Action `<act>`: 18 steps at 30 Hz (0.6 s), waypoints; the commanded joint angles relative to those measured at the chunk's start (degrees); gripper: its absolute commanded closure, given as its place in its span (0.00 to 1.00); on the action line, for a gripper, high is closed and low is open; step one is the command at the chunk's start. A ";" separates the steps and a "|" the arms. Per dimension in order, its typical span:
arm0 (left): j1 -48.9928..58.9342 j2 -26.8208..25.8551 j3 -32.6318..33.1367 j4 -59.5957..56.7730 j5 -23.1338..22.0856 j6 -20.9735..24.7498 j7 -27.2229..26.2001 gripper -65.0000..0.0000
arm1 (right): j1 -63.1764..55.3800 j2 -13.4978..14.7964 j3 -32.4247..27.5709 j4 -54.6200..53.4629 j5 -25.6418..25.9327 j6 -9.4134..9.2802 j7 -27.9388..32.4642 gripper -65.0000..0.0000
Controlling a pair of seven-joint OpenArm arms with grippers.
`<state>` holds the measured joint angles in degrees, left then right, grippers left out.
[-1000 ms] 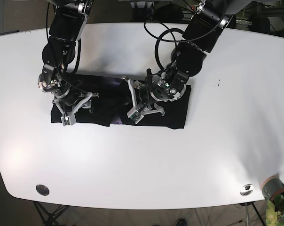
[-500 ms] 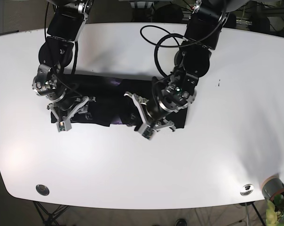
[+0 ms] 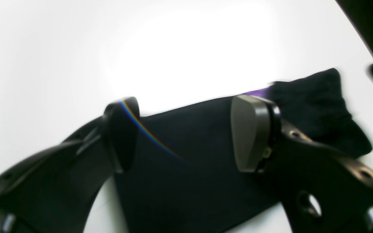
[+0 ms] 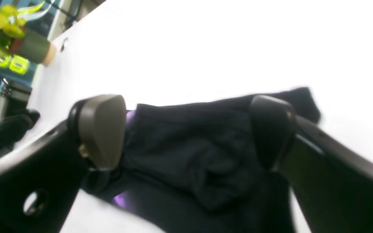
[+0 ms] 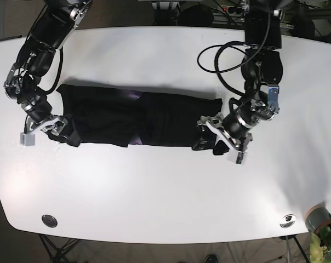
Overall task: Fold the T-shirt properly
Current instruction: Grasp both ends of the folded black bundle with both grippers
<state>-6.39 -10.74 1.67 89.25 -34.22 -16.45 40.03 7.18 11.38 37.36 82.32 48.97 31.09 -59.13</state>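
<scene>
Soft, floppy black T-shirt (image 5: 138, 119), probably light and bunchy. Left gripper (image 3: 186, 132) and right gripper (image 4: 186, 129) both gaped apart over cloth, nothing clamped. Best grabbed at end hems.

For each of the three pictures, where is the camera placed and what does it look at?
Base: high above the white table, looking down; both arms show, at the ends of the black T-shirt.
Left wrist: on the left arm, looking past the open left pincer at smooth cloth.
Right wrist: on the right arm, looking past the open right pincer at bunched cloth, a plant pot beyond.
All three views share the T-shirt and table.
</scene>
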 commanded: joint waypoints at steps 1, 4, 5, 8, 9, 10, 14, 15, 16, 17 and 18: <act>-0.86 -2.14 -0.13 -1.03 -4.24 -0.30 -1.13 0.35 | 1.13 2.38 1.62 -3.16 2.24 0.25 0.36 0.11; -0.86 -4.16 -0.22 -4.11 -6.35 -0.30 -1.48 0.35 | 1.48 4.14 4.00 -8.43 2.33 0.25 -0.16 0.11; -0.86 -4.25 -0.22 -5.16 -6.44 -0.30 -2.36 0.35 | 1.48 4.58 4.35 -10.46 2.33 0.25 -0.16 0.11; -0.68 -4.33 0.22 -6.84 -6.18 -0.39 -3.86 0.35 | 1.57 5.28 4.53 -12.74 2.06 0.25 -0.16 0.11; -0.68 -4.33 0.22 -7.80 -6.18 -0.39 -3.94 0.35 | 1.48 5.28 4.44 -12.92 1.97 0.16 -0.16 0.11; -0.68 -4.33 0.31 -8.86 -6.09 -0.39 -4.03 0.35 | 1.39 5.19 4.44 -13.09 1.97 0.16 -0.16 0.12; -1.04 -4.33 1.89 -12.99 -6.09 -0.39 -5.35 0.35 | 0.69 4.67 4.26 -13.36 1.89 -0.19 -0.16 0.12; -1.04 -4.51 2.42 -13.60 -6.00 -0.39 -5.70 0.35 | 0.16 4.05 4.26 -13.80 1.89 -0.72 -0.16 0.12; -1.04 -5.21 3.03 -14.13 -5.30 -0.39 -6.14 0.35 | -0.19 3.61 4.26 -14.32 1.89 -1.51 -0.16 0.12; -1.04 -5.48 3.56 -14.31 -4.86 -0.39 -6.40 0.35 | -0.28 3.35 4.17 -14.50 1.89 -1.77 -0.16 0.12; -0.95 -5.57 4.09 -14.22 -4.42 -0.39 -6.76 0.35 | -0.28 3.09 4.17 -14.59 1.89 -1.77 -0.16 0.12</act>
<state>-6.17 -15.51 5.41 74.11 -38.52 -16.32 34.87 6.37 14.00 41.54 67.40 49.91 29.26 -59.70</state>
